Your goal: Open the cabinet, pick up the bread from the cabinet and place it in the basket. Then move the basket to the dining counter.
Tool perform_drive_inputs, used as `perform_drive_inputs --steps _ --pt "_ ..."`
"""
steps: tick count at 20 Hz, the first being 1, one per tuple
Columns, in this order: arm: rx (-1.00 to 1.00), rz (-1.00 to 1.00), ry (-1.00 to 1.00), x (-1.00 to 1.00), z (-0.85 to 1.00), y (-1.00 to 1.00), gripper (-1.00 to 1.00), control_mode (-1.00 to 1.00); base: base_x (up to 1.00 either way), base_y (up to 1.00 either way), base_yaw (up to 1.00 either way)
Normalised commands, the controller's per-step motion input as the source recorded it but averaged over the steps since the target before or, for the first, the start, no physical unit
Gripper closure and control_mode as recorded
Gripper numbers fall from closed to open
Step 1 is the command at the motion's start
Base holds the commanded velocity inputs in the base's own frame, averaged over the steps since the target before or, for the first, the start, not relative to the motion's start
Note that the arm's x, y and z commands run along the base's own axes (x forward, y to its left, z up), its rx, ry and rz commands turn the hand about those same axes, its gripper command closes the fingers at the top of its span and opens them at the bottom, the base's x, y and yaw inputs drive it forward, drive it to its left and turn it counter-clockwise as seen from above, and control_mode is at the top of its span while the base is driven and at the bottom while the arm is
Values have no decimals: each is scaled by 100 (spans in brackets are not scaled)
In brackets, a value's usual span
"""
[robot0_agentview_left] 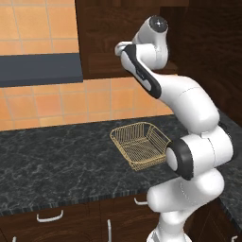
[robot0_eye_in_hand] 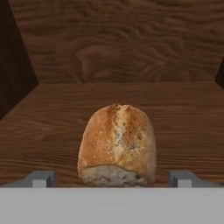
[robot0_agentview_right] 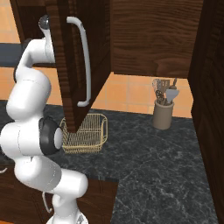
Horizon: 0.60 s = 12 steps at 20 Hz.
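Observation:
The bread (robot0_eye_in_hand: 117,144), a golden-brown crusty roll, lies on the wooden shelf inside the cabinet (robot0_eye_in_hand: 52,127). My gripper (robot0_eye_in_hand: 112,179) is open, with one fingertip on each side of the roll's near end and a gap between each and the crust. The cabinet door (robot0_agentview_right: 65,65) stands swung open, its silver bar handle (robot0_agentview_right: 85,61) facing out, and my arm reaches up behind it. The yellow wire basket (robot0_agentview_left: 140,144) (robot0_agentview_right: 85,133) sits empty on the black counter below the cabinet. The dining counter is out of view.
The black speckled counter (robot0_agentview_left: 56,160) runs left and right under the cabinet. A utensil holder (robot0_agentview_right: 162,111) stands at the back right. A tall dark cabinet side (robot0_agentview_right: 210,87) closes the right. A grey hood (robot0_agentview_left: 38,68) hangs at the left. Drawers (robot0_agentview_left: 49,216) sit below.

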Motion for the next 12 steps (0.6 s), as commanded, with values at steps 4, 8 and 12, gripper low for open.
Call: perform_drive_inputs --steps 4,8,12 --pt "0 -2 0 49 -16 0 -100 -100 0 0 0" --pt "0 -3 0 37 -16 0 -100 -100 0 0 0" --pt "0 -3 0 25 -4 1 -100 -100 0 0 0"
